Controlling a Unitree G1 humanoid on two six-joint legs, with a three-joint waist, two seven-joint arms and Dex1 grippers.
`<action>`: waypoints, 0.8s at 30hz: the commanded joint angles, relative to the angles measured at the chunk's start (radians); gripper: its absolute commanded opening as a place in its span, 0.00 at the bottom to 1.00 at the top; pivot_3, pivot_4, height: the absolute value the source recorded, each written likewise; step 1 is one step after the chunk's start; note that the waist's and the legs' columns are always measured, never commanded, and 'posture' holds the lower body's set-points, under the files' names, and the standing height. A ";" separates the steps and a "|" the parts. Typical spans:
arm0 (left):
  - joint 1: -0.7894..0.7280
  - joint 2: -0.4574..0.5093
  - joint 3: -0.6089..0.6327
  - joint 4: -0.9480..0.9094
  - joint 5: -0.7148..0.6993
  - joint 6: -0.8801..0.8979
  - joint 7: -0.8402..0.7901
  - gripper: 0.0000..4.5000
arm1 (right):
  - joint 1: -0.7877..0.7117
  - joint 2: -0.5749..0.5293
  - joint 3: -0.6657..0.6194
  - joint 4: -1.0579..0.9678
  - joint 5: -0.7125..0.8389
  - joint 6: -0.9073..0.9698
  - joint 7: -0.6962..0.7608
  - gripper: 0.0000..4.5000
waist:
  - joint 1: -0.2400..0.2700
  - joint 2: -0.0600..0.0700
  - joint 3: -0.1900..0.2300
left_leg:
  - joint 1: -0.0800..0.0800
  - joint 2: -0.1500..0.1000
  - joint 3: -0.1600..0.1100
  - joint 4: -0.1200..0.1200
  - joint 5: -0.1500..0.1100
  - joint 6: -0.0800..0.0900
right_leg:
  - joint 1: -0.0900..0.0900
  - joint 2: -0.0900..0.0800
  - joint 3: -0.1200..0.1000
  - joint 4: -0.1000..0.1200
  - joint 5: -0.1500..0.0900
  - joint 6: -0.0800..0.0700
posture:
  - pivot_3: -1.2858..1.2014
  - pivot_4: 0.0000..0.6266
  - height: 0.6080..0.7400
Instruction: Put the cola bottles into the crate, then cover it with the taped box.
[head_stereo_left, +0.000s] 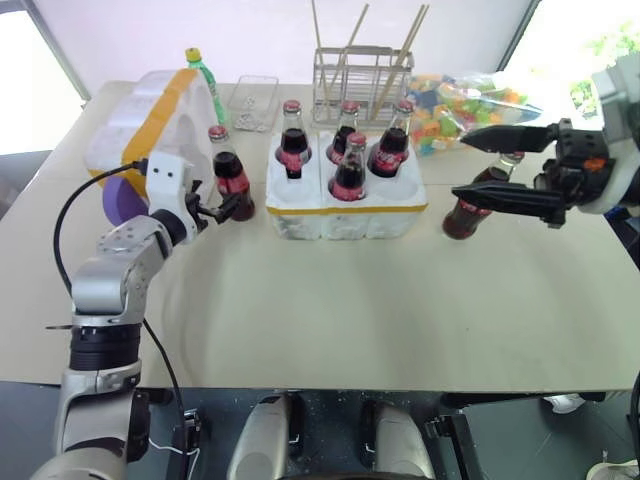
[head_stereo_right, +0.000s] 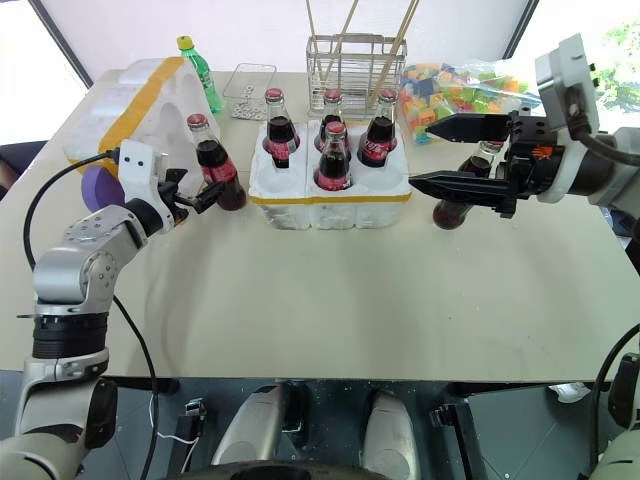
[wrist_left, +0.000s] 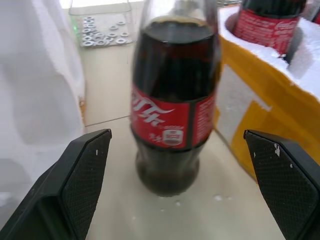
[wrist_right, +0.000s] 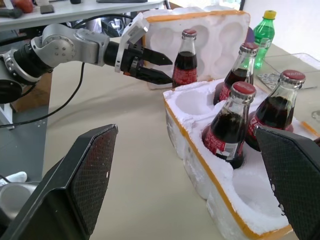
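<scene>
Lining up spread left gripper (head_stereo_left: 222, 210) around loose bottle (head_stereo_left: 231, 173) between box (head_stereo_left: 150, 120) and crate (head_stereo_left: 345, 200) for a grasp; right gripper (head_stereo_left: 490, 165) spread, empty, near another bottle (head_stereo_left: 478, 205) on counter (head_stereo_left: 400, 300).

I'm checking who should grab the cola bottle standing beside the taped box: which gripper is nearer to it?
Left. The left gripper is open right at that cola bottle; the right gripper is open across the crate.

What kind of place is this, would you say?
Probably a robot test or training workspace: a plain table staged with a foam crate of cola bottles, a wire rack and a bag of colourful blocks.
</scene>
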 joint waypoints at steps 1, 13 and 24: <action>-0.078 -0.024 -0.027 0.073 0.034 -0.077 -0.002 0.99 | 0.011 -0.012 -0.049 -0.047 0.022 0.006 -0.010 1.00 | 0.000 0.000 0.000 | 0.000 0.000 0.000 0.000 0.000 0.000 | 0.000 0.000 0.000 0.000 0.000 0.000 | 0.52 0.24 0.97; -0.206 -0.068 -0.073 0.348 0.128 -0.214 -0.005 0.99 | 0.001 -0.005 -0.042 -0.060 0.025 0.008 -0.006 1.00 | -0.005 0.000 0.000 | 0.000 0.001 0.001 0.000 0.000 0.001 | 0.000 0.000 0.000 0.001 0.000 0.001 | 0.52 0.24 0.97; -0.200 0.054 0.012 0.093 -0.004 0.033 -0.111 0.62 | -0.011 -0.001 -0.039 -0.048 0.021 0.006 -0.014 1.00 | -0.007 -0.001 0.000 | -0.001 0.001 0.001 0.000 0.000 -0.001 | -0.002 0.000 0.000 0.001 0.000 0.001 | 0.52 0.24 0.97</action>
